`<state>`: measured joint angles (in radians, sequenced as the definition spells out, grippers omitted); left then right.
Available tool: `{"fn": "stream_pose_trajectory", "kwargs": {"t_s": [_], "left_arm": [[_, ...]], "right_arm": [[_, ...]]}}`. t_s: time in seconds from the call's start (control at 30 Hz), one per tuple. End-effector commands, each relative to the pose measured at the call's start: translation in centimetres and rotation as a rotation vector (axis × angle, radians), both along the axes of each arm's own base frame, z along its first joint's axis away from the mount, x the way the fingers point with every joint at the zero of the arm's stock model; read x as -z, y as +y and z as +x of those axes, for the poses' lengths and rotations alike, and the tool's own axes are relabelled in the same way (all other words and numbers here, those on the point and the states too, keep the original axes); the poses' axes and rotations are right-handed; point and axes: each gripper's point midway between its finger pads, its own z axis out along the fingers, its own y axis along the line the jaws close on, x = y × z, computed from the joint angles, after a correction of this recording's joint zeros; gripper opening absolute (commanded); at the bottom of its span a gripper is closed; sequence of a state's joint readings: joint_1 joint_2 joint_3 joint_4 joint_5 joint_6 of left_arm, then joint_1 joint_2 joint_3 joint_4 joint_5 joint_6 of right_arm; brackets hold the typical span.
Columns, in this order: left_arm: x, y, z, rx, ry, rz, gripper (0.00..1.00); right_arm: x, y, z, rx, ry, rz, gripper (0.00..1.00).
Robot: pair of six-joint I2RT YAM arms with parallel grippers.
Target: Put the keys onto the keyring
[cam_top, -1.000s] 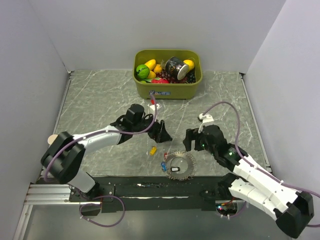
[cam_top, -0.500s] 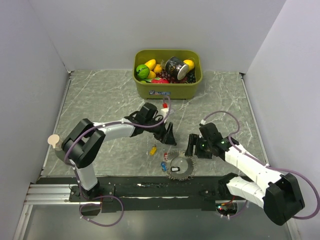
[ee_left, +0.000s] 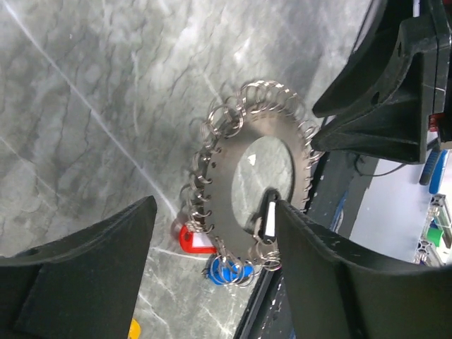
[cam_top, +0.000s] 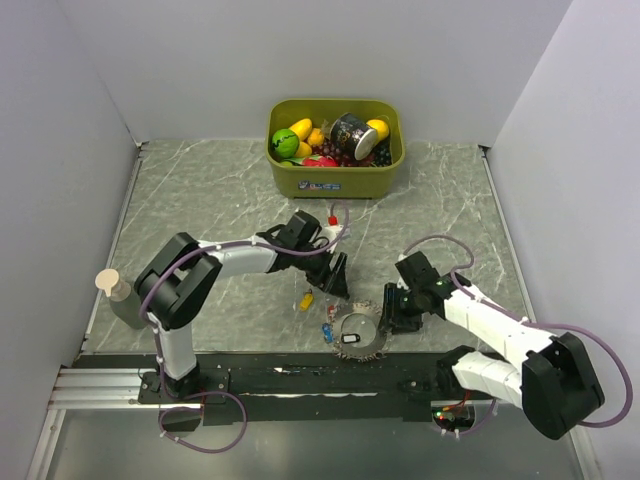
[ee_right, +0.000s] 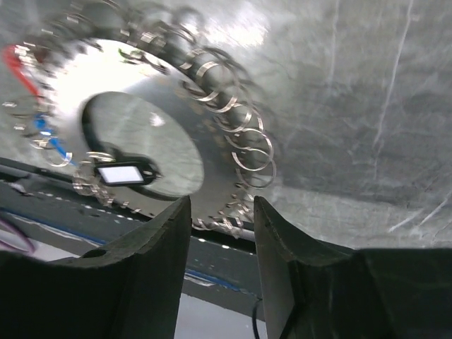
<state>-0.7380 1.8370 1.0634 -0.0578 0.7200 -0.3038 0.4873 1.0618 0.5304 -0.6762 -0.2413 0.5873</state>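
Keyring point(ee_right: 191, 120), flat grey disc fringed with wire loops, left pincer point(ee_left: 212, 212) wide, empty, right pincer point(ee_right: 221, 205) astride rim, grip unclear

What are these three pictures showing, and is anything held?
Two robot arms share a table. One picture looks down from above; the others come from a camera on each wrist. Before them lies the keyring, a flat metal disc rimmed with loops, a black tag at its hole, a red key and a blue key at its edge, a yellow key apart. A green bin stands farther back. The left end effector is open and empty. The right end effector straddles the keyring's rim; whether it grips, I cannot tell.
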Motion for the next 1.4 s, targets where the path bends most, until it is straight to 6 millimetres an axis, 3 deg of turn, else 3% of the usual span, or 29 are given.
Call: {"fn": "stream_pose_trajectory", "kwargs": {"t_s": [0.0, 0.13, 0.5, 0.7, 0.83, 1.07, 1.1, 1.27, 1.3, 1.37], "left_arm": [[0.7, -0.4, -0.5, 0.037, 0.018, 0.037, 0.70], [1.5, -0.6, -1.3, 0.059, 0.048, 0.048, 0.61], [2.2, -2.0, -1.4, 0.094, 0.092, 0.028, 0.40], [2.5, -2.2, -1.5, 0.098, 0.109, 0.018, 0.20], [2.6, -2.4, -1.1, 0.079, 0.111, 0.018, 0.01], [1.8, -2.1, 0.2, 0.009, 0.089, 0.009, 0.01], [1.8, -1.9, 0.7, -0.011, 0.085, 0.007, 0.01], [1.0, -1.1, 1.7, -0.060, 0.078, -0.012, 0.02], [1.1, -0.8, 1.9, -0.078, 0.067, -0.001, 0.20], [-0.3, -0.8, 2.6, -0.098, 0.018, -0.027, 0.42]], "right_arm": [[0.8, 0.1, -0.7, 0.018, 0.054, 0.009, 0.48], [1.4, 0.7, -0.9, 0.004, 0.081, 0.034, 0.48], [3.0, 1.1, 1.4, 0.008, 0.059, -0.004, 0.47], [3.3, 1.3, 3.7, -0.002, 0.020, -0.044, 0.47], [3.7, 1.9, 4.9, -0.015, 0.012, -0.043, 0.47], [4.3, 1.4, 7.6, -0.039, -0.023, -0.136, 0.46], [3.9, 1.6, 8.4, -0.044, -0.040, -0.141, 0.36], [3.9, 1.3, 9.9, -0.057, -0.054, -0.195, 0.33], [3.7, 1.3, 10.3, -0.055, -0.064, -0.202, 0.33], [3.6, 1.4, 10.4, -0.061, -0.068, -0.202, 0.33]]}}
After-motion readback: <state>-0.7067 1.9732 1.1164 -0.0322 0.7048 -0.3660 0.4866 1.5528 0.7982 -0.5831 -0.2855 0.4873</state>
